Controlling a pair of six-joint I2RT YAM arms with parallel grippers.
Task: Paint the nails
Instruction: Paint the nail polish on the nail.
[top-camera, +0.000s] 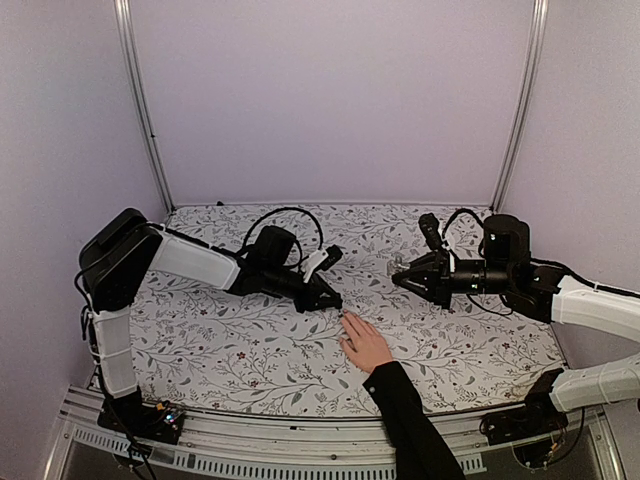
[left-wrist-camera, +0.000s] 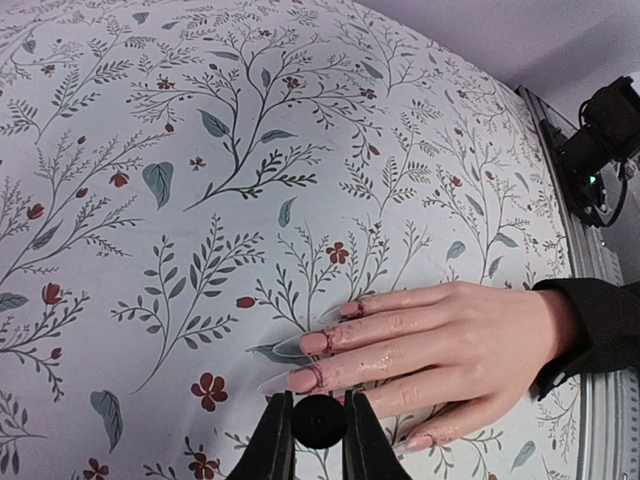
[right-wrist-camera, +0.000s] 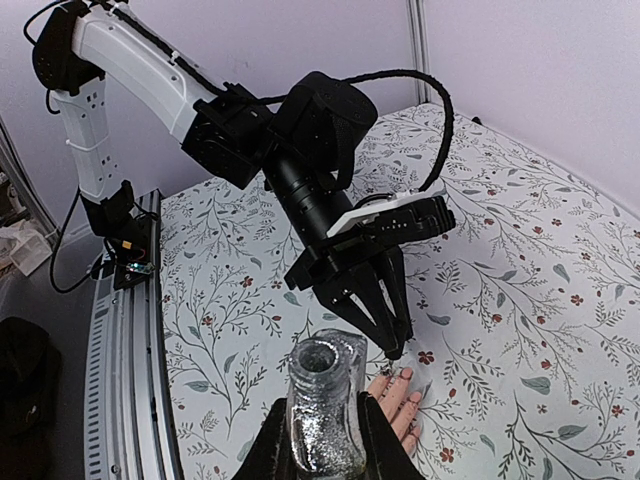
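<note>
A light-skinned hand (top-camera: 366, 343) with a black sleeve lies palm down on the floral cloth. Its long nails (left-wrist-camera: 312, 343) look pinkish, with dark red smears at their bases. My left gripper (left-wrist-camera: 318, 396) is shut on a round black brush cap (left-wrist-camera: 320, 422), directly over the fingertips. It also shows in the top view (top-camera: 326, 298) and the right wrist view (right-wrist-camera: 394, 346), its tip just above the hand (right-wrist-camera: 400, 403). The brush itself is hidden. My right gripper (right-wrist-camera: 325, 440) is shut on an open glittery polish bottle (right-wrist-camera: 324, 405), held above the cloth to the right (top-camera: 400, 272).
The floral cloth (top-camera: 250, 345) covers the table inside lilac walls. The person's sleeve (top-camera: 410, 425) crosses the front rail. A metal rail (right-wrist-camera: 125, 400) with a small control box runs along the near edge. The left arm (top-camera: 190, 260) reaches low across the cloth.
</note>
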